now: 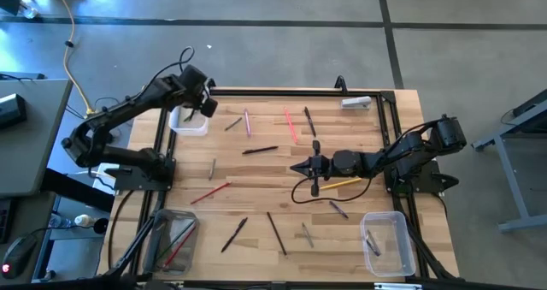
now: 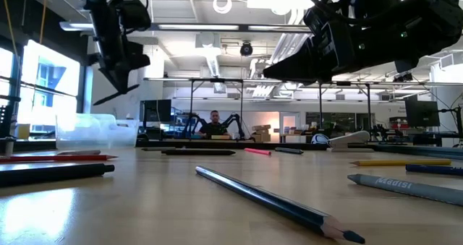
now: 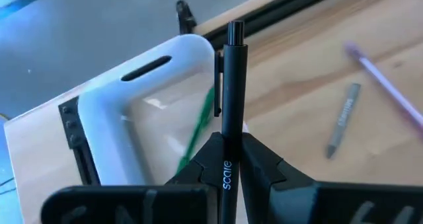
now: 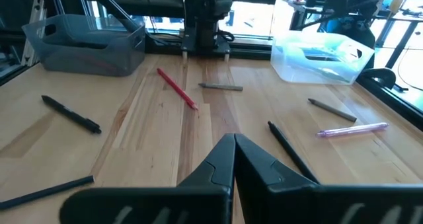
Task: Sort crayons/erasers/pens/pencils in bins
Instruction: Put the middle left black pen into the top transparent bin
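My left gripper [image 1: 208,108] hangs over the white-rimmed clear bin [image 1: 188,121] at the table's far left corner, shut on a black pen [image 3: 228,98]. A green stick [image 3: 198,128] lies inside that bin. My right gripper [image 1: 299,166] hovers shut over the middle of the table with nothing between its fingers [image 4: 233,145]. A black pen [image 4: 287,148] lies on the wood just beside it. A grey-tinted bin [image 1: 175,239] sits near left and a clear bin [image 1: 389,243] near right, each with sticks inside. My left gripper pinches the black pen between its two fingers at the printed barrel [image 3: 227,174]. The pen lies across the fingers and sticks out well past them. Its free end [image 3: 234,29] is over the bin's white rim. The pen is lifted clear, slanting downward [image 2: 108,97].
Loose sticks lie scattered over the wood: pink ones [image 1: 291,123], a yellow pencil [image 1: 342,183], a red one [image 1: 209,192], black ones [image 1: 275,233] and grey ones [image 1: 212,168]. A black frame rail [image 1: 393,119] edges the table. A person [image 2: 215,122] sits far behind.
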Robot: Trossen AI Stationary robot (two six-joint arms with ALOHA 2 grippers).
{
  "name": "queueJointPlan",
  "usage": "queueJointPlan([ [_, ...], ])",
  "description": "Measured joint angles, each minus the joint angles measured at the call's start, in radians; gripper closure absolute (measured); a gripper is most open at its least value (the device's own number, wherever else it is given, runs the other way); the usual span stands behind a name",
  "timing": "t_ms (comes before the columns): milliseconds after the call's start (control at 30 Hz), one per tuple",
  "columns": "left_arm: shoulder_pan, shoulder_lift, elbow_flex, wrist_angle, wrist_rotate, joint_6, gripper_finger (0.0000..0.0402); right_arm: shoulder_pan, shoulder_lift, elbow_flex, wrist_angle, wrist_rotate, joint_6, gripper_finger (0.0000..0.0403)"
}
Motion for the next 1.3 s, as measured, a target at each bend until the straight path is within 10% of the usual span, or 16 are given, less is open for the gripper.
queueJointPlan([
  [1300,-0.002,0.333,0.008,-0.042,-0.090,-0.087,0.0387,0.011,0.000,0.000,0.017,0.000,-0.018,0.0403],
])
